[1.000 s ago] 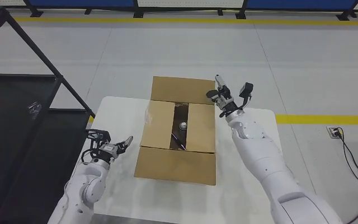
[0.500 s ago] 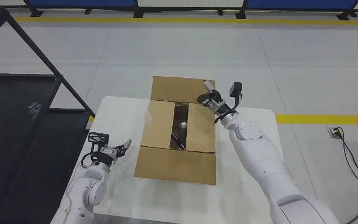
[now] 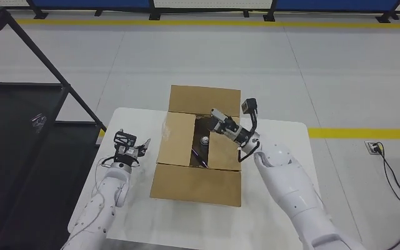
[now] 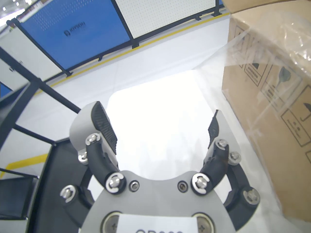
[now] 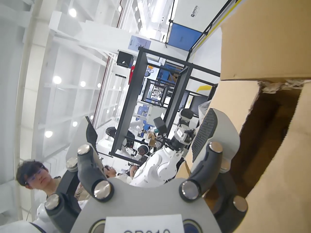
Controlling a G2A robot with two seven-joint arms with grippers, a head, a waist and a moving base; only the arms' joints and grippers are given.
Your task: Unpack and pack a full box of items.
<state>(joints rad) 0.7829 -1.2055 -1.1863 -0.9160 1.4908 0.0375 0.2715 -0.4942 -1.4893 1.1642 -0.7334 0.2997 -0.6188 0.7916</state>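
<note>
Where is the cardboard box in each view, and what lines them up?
Top view: the cardboard box stands mid-way across the table, its top partly open.
Left wrist view: its printed side wall stands beside the open left gripper.
Right wrist view: its flaps and dark opening are beside the right gripper.
Shared landmark: the left gripper, beside the box in the top view and past its edge in the right wrist view.

I count one table (image 3: 144, 219), one cardboard box (image 3: 195, 184) with four flaps (image 3: 204, 99), two things showing in the gap between them, a small white bottle (image 3: 203, 140) and a dark stick (image 3: 204, 162), one sheet of clear plastic (image 4: 279, 37), and two grippers, the left gripper (image 4: 156, 112) and the right gripper (image 5: 149, 117).
</note>
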